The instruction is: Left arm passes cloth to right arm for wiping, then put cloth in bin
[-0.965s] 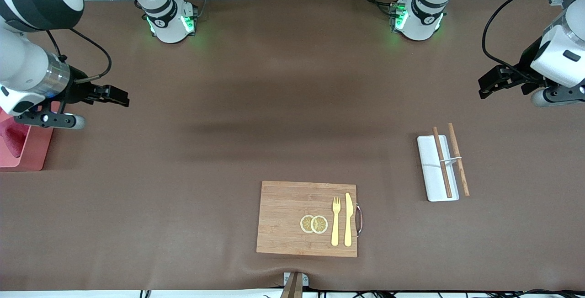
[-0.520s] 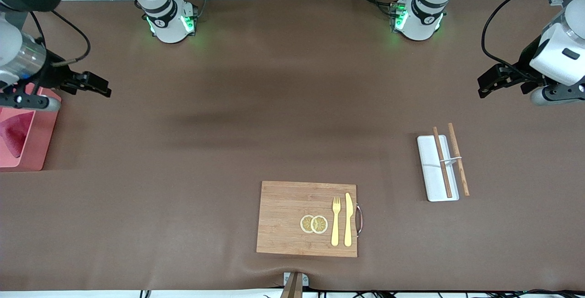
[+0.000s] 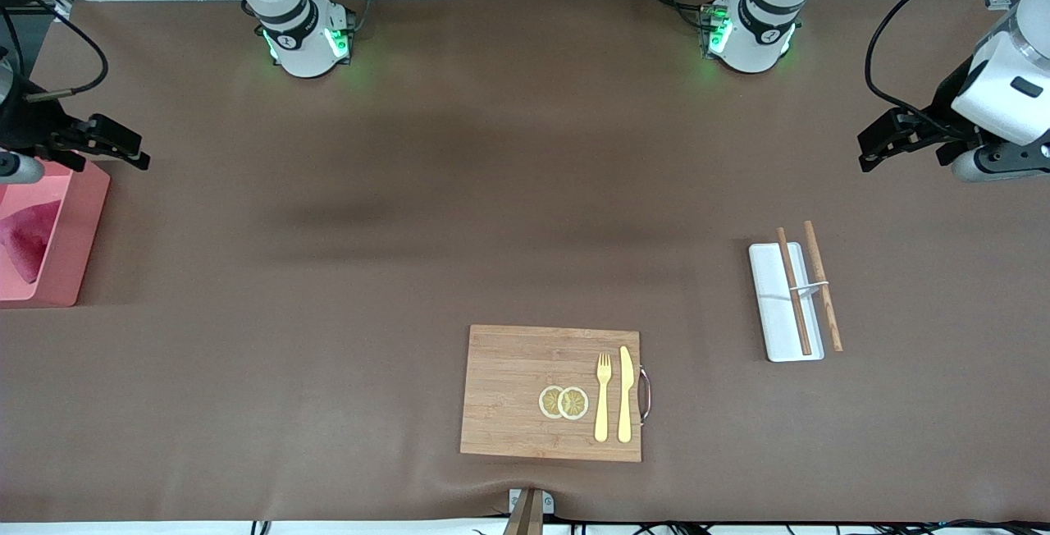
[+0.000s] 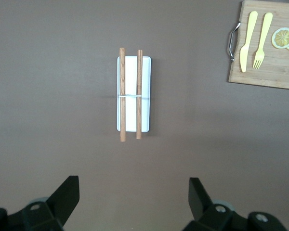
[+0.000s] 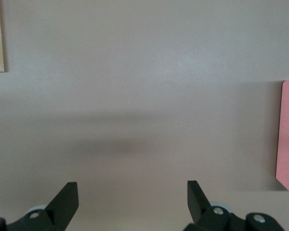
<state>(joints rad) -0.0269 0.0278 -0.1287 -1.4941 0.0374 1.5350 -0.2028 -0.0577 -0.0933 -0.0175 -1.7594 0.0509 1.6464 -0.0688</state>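
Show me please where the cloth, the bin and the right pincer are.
cloth (image 3: 25, 238), front view, on its fuzzy middle, inside the bin.
bin (image 3: 75, 231), front view, on its wall.
right pincer (image 3: 123, 148), front view, between its open fingertips.

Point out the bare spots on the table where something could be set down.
Widest bare stretch: between the bin and the cutting board, reaching up to the arm bases. Smaller: between board and white tray. Crowded: around the tray's chopsticks and the bin end, cloth inside.

We see two white jointed arms: left arm (image 3: 1002, 92) and right arm (image 3: 16, 121), black bands at joints, green-lit bases, looping black cables, each ending in a black two-finger tool.
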